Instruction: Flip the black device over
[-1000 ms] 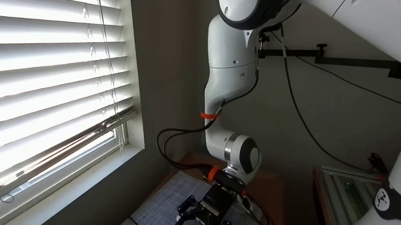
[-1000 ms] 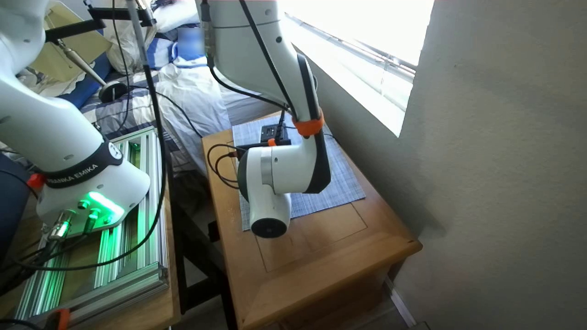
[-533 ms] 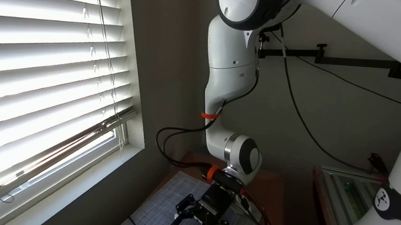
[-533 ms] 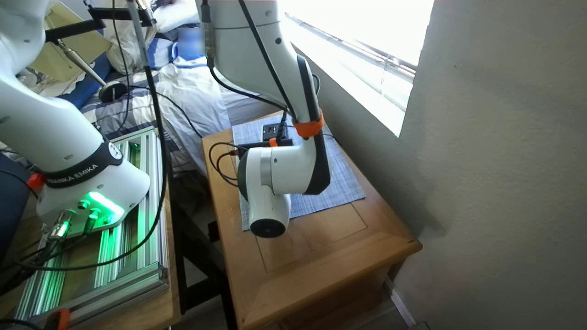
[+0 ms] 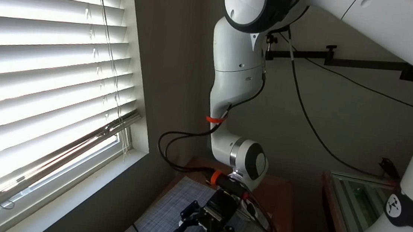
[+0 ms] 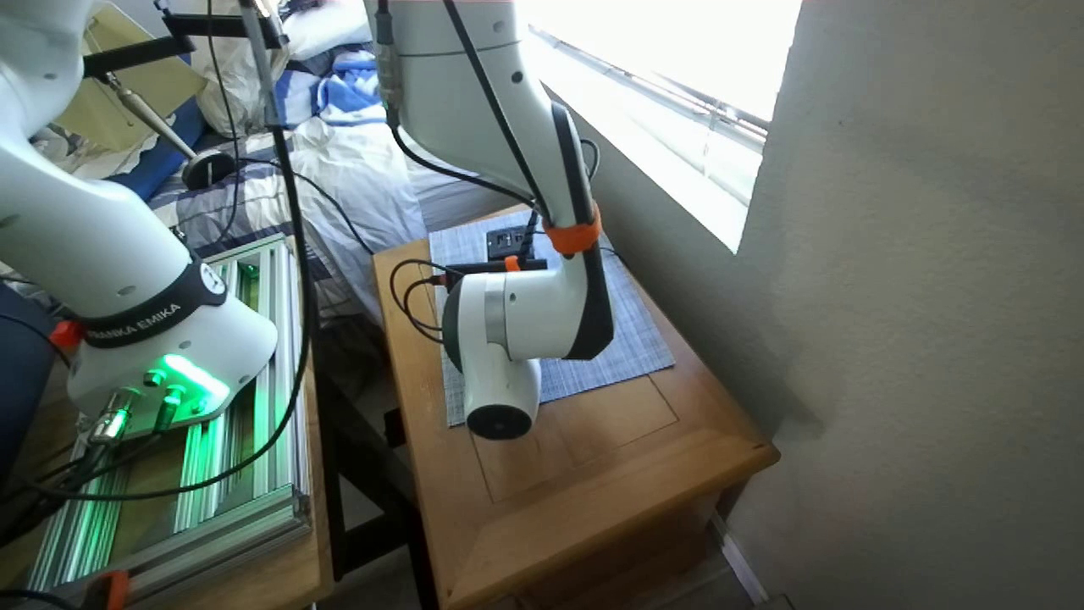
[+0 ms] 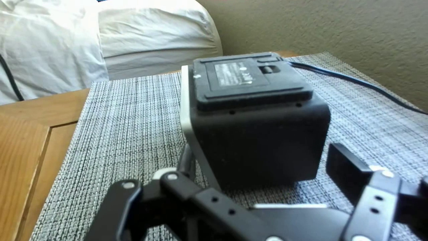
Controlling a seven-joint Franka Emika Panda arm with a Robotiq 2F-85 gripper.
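At the left edge of my wrist view, a dark cord (image 7: 10,77) crosses the white bedding (image 7: 50,43). Below the bedding is the wooden tabletop (image 7: 20,144); further right, a grey woven mat (image 7: 113,117) covers it. My fingers (image 7: 344,169) are apart. The finger at the left of this view is positioned beside the pale edge of the black device (image 7: 264,144); I cannot tell whether the two touch. The device rests on the mat and shows between my fingers; I cannot tell how far it reaches into the gap. Its upward face carries a printed label (image 7: 234,74) and, to the right of this, a small recess (image 7: 269,69). The finger at the right is separated from the device by a visible strip of mat. A black cable (image 7: 354,80) leads from the far end of the device across the mat to the right edge, below the beige wall (image 7: 327,26).

In an exterior view, from left to right: my base (image 6: 182,336), lit green on its near side; the bedding; the device on the mat, just beyond my arm (image 6: 542,318), which stands bent over the tabletop; the bright window (image 6: 660,51).
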